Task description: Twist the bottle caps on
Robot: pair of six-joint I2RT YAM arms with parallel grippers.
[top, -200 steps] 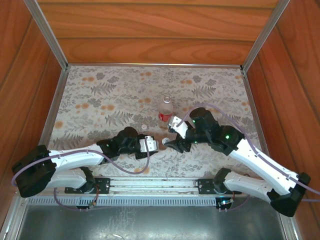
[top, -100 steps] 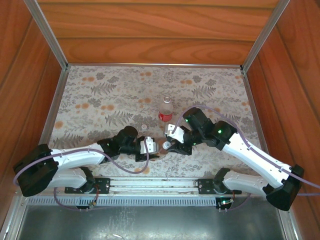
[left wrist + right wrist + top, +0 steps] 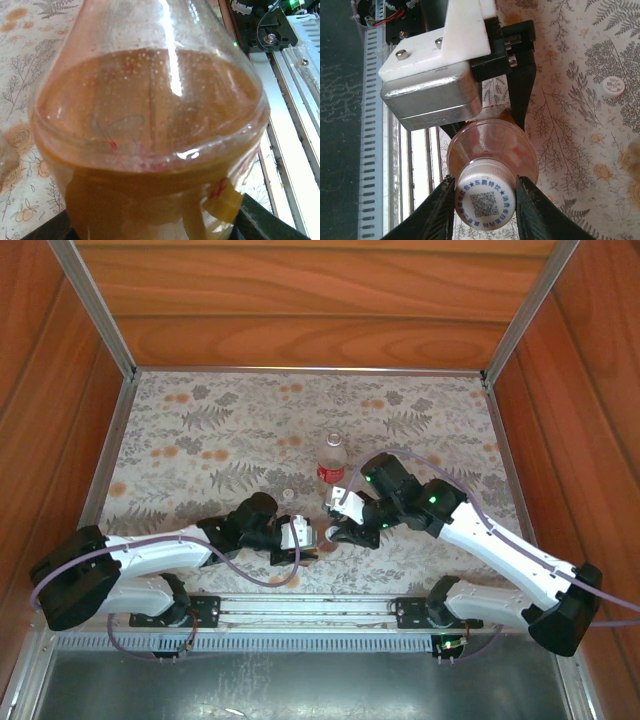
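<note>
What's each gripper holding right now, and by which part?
Left gripper: amber bottle, by its lower body. Right gripper: the cap on that bottle, by its sides.

The amber bottle (image 3: pixel 492 147) sits low centre in the right wrist view, a white cap (image 3: pixel 484 197) with blue print on its neck. A second cap (image 3: pixel 613 86) lies upper right. Overhead, the clear red-labelled bottle (image 3: pixel 331 462) stands upright mid-frame.
</note>
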